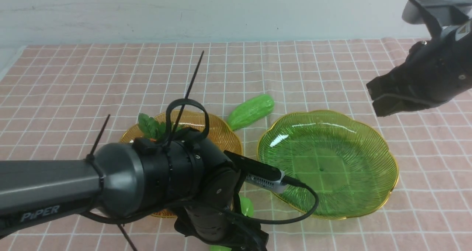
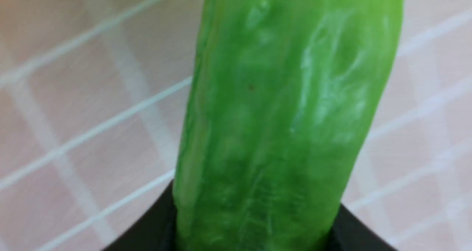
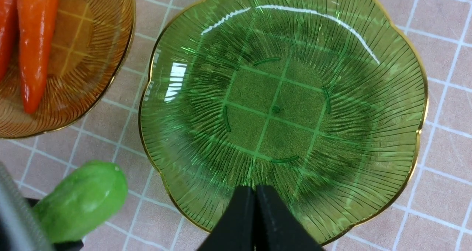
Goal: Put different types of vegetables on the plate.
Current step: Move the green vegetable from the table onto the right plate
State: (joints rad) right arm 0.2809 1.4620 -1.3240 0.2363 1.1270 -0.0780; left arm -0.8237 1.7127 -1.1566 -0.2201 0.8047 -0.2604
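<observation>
Your left gripper (image 1: 236, 231) clasps one gourd (image 2: 280, 133) low over the pink checked cloth (image 1: 73, 77), beside the green plate (image 1: 324, 113); your right gripper (image 3: 255, 188) hangs closed above that plate, a plain white wall (image 1: 221, 11) behind.

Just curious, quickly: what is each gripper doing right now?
Left gripper: closed on a gourd.
Right gripper: closed, empty.

Two carrots (image 3: 35, 48), two green gourds (image 1: 250, 112), two plates (image 1: 324, 166)
</observation>
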